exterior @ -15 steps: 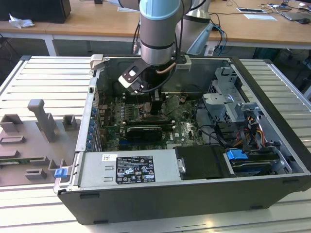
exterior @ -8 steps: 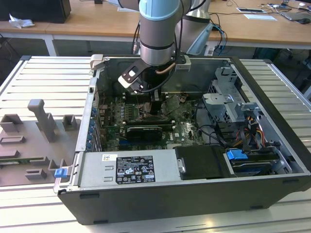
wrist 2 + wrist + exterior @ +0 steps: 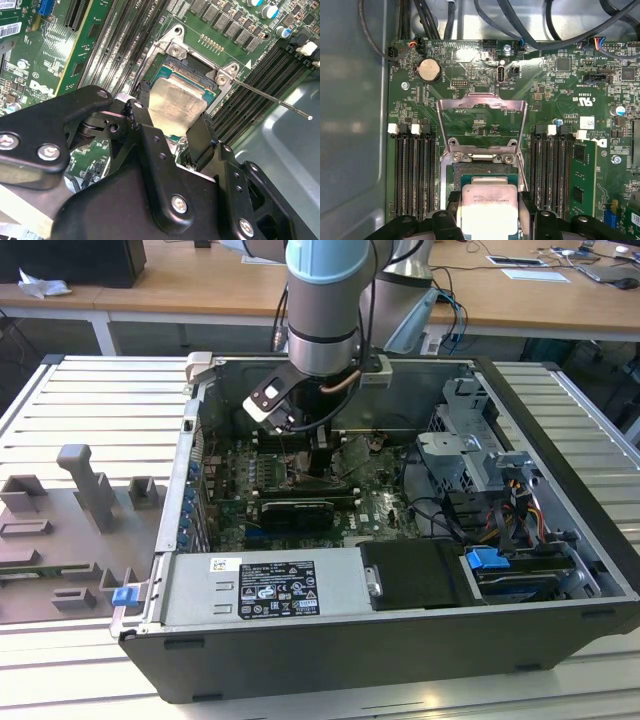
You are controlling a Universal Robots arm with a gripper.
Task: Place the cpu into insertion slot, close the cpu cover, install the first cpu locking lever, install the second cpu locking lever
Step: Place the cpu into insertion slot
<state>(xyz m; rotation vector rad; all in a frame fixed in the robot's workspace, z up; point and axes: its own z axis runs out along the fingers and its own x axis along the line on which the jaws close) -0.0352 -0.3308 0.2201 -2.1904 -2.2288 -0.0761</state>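
Silvery-grey metal on top makes the cpu [image 3: 177,105] easy to pick out. It's pinched by two opposite edges between the black fingers [image 3: 201,139] of the gripper [image 3: 172,120], right over the insertion slot [image 3: 189,67]. I honestly can't tell if it's touching down or hovering just above. My guess is it's light, rigid and a bit slick, with a delicate underside, so the side edges are the only sane place to grab it, and it wants to stay flat. The first wrist view shows the cpu cover [image 3: 482,101] flipped up and open at the slot's edge. The second wrist view shows a thin locking lever [image 3: 270,97] sticking out free beside the socket, and the exterior view gives you the arm [image 3: 320,310] reaching down into the open computer case [image 3: 330,640].
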